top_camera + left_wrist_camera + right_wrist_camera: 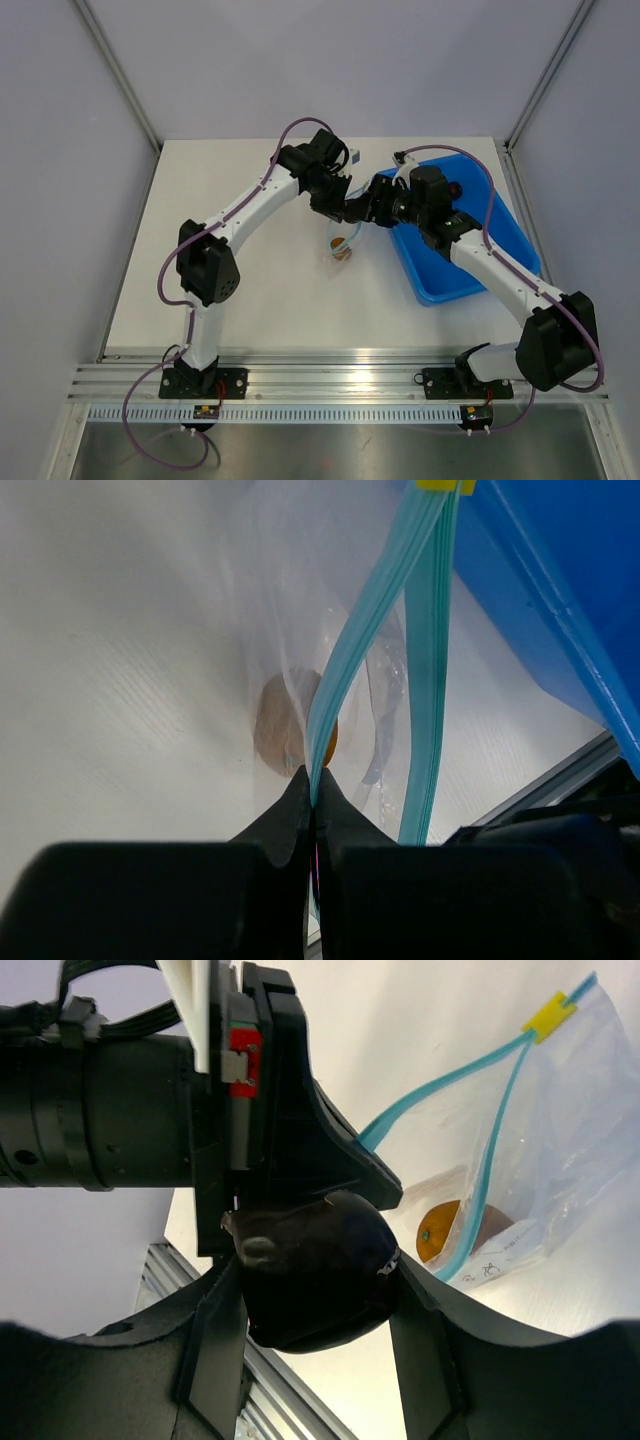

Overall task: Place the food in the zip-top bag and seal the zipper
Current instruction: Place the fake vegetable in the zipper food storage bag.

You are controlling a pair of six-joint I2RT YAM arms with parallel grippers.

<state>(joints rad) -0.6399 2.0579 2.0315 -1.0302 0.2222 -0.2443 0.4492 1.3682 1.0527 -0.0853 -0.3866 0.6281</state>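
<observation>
- At the middle of the white table [250,290], just left of the blue tray [445,275], our two arms meet above the clear bag [328,258].
- Our left tool [315,792] is pinched fully together on one side of the bag's teal zipper strip [365,630]. It holds that lip up, so the bag hangs below it.
- The strip's two sides spread apart from the yellow slider [552,1016] at one end, so the mouth stands open.
- Our right tool [318,1295] grips a dark fruit [310,1260], one finger on each side and the jaws partly spread around it.
- That fruit sits right against the left tool's black body, beside the bag's mouth and outside the bag.
- An orange fruit [440,1232] lies inside the bag near its bottom. From the left wrist we see it through the plastic.
- From above, another small dark round piece [457,188] rests in the far part of the tray. We cannot tell more about it.
</observation>
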